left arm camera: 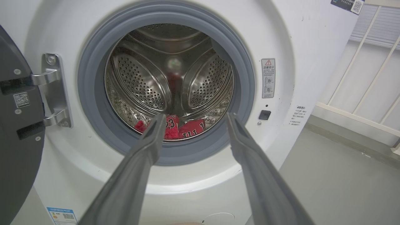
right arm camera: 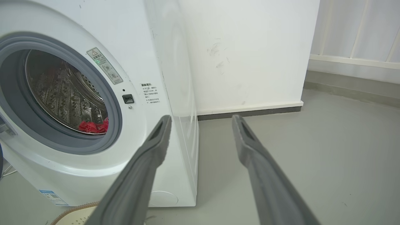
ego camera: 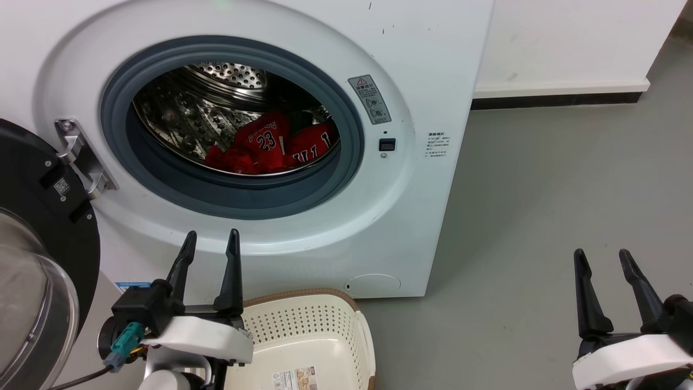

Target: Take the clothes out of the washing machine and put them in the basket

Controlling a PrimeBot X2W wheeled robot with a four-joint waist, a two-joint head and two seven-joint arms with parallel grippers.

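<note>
Laundry is noted in the drum: red soft-fabric jersey clothes (ego camera: 268, 147) with white lettering and the number 23 are heaped at the bottom of the perforated steel drum (ego camera: 181, 116), behind the grey porthole rim of the large white front-loading washing machine (ego camera: 427, 70). Its black-framed glass door (ego camera: 32, 227) is swung open at the left. A cream plastic rectangular basket (ego camera: 306, 319) with perforated sides and a brown rim is set on the grey floor (ego camera: 541, 206), just before the machine's base. The left pincer (ego camera: 212, 234) is held wide and empty over the basket's left edge, aimed at the porthole. The right pincer (ego camera: 601, 253) is held wide and empty over the floor, well right of the machine.
</note>
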